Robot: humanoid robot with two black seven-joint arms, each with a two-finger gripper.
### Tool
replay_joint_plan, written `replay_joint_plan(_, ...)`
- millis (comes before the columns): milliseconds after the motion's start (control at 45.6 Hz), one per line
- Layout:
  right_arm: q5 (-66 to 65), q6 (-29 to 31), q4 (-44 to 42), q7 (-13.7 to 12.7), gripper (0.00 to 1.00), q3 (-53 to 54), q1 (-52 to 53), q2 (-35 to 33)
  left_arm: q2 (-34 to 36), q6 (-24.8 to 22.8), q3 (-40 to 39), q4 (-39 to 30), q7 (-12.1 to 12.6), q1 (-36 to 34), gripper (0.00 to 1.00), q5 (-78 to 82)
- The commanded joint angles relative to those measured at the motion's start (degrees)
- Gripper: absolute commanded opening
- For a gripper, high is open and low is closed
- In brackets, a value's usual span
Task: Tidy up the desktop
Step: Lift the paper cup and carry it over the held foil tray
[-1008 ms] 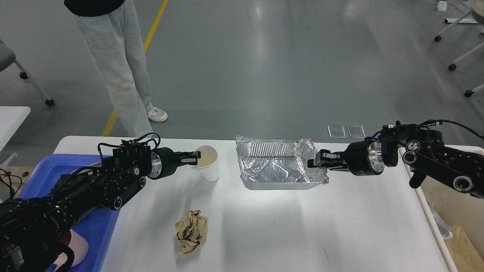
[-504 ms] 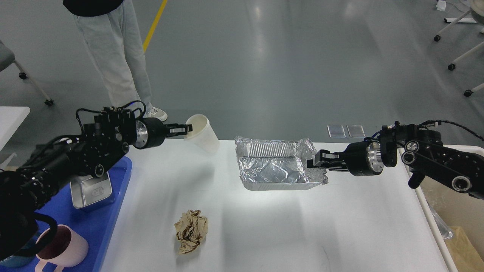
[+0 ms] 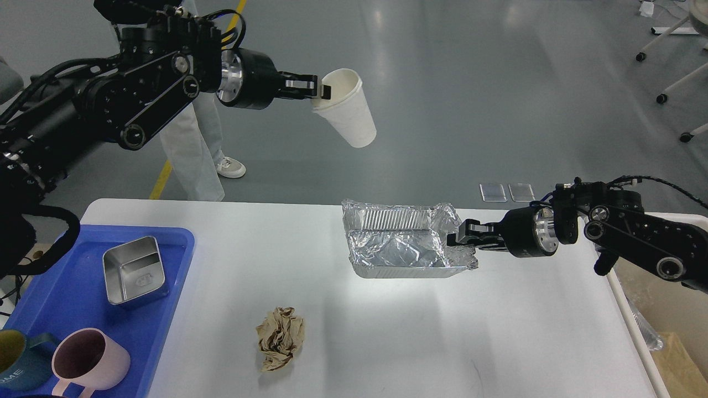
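The white desktop point(image 3: 498, 331) fills the lower part of the head view. High above its far edge my left gripper point(image 3: 319, 91) is shut on the rim of a white paper cup point(image 3: 348, 110), which hangs tilted with its base down and to the right. A crumpled foil tray point(image 3: 401, 246) hangs above the desktop's far middle. My right gripper point(image 3: 456, 239) is shut on the tray's crushed right edge. A brown crumpled paper ball point(image 3: 280, 338) lies on the desktop near the front, left of centre.
A blue tray point(image 3: 66, 326) at the left holds a square metal tin point(image 3: 134, 270), a pink mug point(image 3: 88, 359) and a dark teal mug point(image 3: 16, 367). A beige bin point(image 3: 664, 309) stands beyond the right edge. A person's legs point(image 3: 193, 149) stand behind the far left corner.
My left arm has lifted the paper cup from the desktop, high up and to the right, uncovering the blue tray. The right gripper has stayed at the foil tray's edge.
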Motion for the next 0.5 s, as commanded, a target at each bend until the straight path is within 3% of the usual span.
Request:
replay_joint_plan(0,0.0,0.0,0.0,0.1,0.0,0.0,0.0,-0.1,-3.6,-2.9,0.1,-2.1,0.7,-2.4,0.02,0.0)
replay_joint_plan(241,0.0,0.0,-0.1,0.0,0.0,0.0,0.0,-0.4,-10.5,-6.5,4.1,-3.0,1.2,-4.7,0.03,0.1)
replay_joint_plan(482,-0.2,-0.1,-1.1,0.0,0.0,0.0,0.0,-0.3,-11.5,-8.6,5.5,-3.4,1.1,-5.4,0.04,0.2)
